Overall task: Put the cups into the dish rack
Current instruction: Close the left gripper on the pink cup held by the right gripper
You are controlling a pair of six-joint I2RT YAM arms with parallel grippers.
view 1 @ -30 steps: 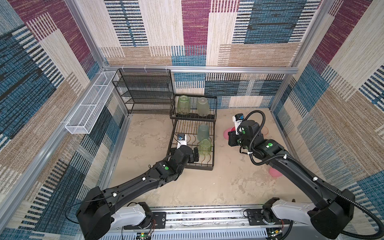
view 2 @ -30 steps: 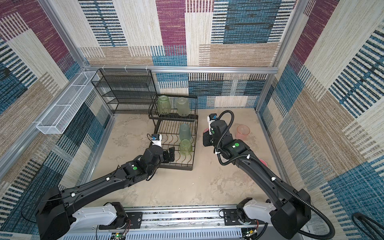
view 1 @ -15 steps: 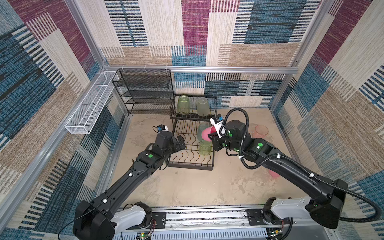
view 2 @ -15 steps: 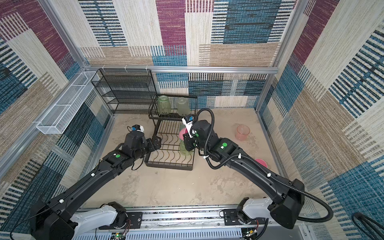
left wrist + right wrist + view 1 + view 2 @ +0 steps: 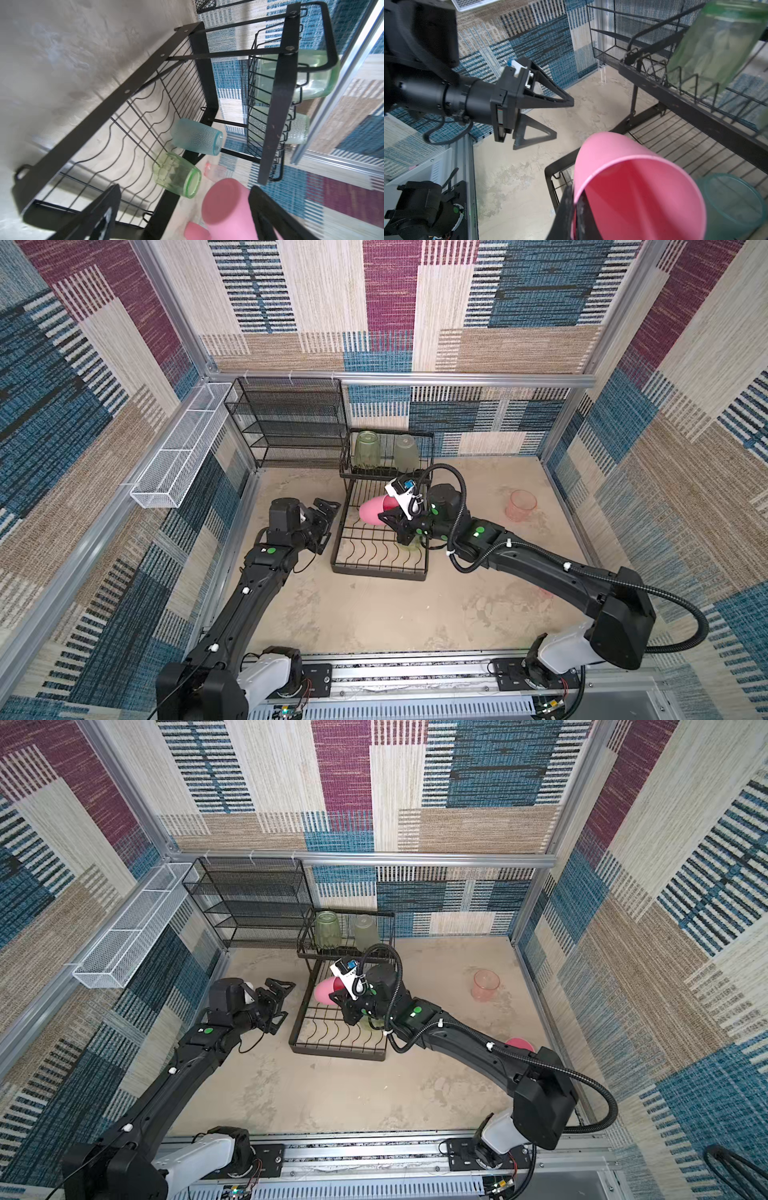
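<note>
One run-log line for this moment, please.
right gripper: shut on opaque pink cup, tilted over dish rack | left gripper: open, empty, beside rack

Black arms (image 5: 227, 622), white base housings (image 5: 262, 676), green dot stickers (image 5: 271, 550), corrugated black cable (image 5: 461, 502), white wrist camera (image 5: 401, 492).

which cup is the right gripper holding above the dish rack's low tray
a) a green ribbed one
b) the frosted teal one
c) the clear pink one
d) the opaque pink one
d: the right gripper is shut on the rim of the opaque pink cup, while the clear pink cup stands outside the dish rack and the frosted teal cup already sits in it.
</note>
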